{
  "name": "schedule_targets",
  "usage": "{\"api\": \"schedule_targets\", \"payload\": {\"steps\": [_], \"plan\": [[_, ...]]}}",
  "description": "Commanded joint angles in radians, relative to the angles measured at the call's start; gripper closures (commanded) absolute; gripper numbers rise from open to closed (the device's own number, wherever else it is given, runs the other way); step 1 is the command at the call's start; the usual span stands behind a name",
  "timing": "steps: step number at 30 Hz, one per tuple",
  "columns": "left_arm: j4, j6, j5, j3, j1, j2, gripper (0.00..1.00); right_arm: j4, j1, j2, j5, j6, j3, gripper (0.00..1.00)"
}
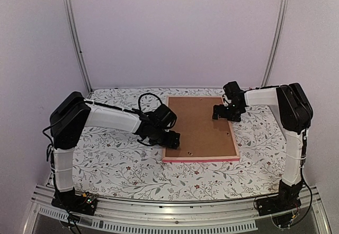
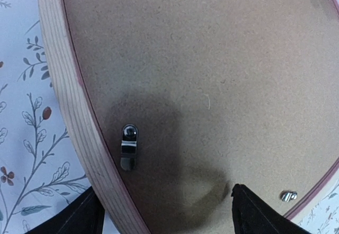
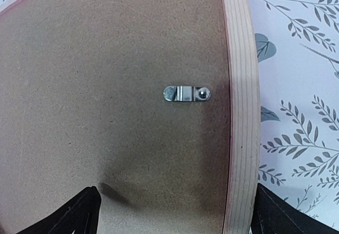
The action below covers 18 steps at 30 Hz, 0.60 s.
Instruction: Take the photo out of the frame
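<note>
Brown backing board (image 2: pixel 212 70), frame (image 2: pixel 66 101) along left, metal clip (image 2: pixel 128 148) just inside it, floral tablecloth (image 2: pixel 24 138)

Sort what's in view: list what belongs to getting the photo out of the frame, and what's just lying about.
Job: pink frame, face down; brown backing board; metal turn clips; left gripper, right gripper, both open. The photo is hidden.
Lying about: nothing but the floral table cover.

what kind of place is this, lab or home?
Probably a lab test booth: plain white walls with metal rails, left arm and right arm on an aluminium base, floral tablecloth.
</note>
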Motion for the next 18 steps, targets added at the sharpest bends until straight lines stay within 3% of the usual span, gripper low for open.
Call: {"api": "schedule_targets", "payload": {"steps": [1,18], "plan": [[0.025,0.011,0.001,0.039,-0.038,-0.028,0.16,-0.011,0.010,-0.101,-0.085,0.006,-0.045,0.01],[-0.010,0.123,-0.152,0.126,-0.054,-0.061,0.14,-0.007,-0.020,-0.317,-0.045,0.025,-0.285,0.01]]}}
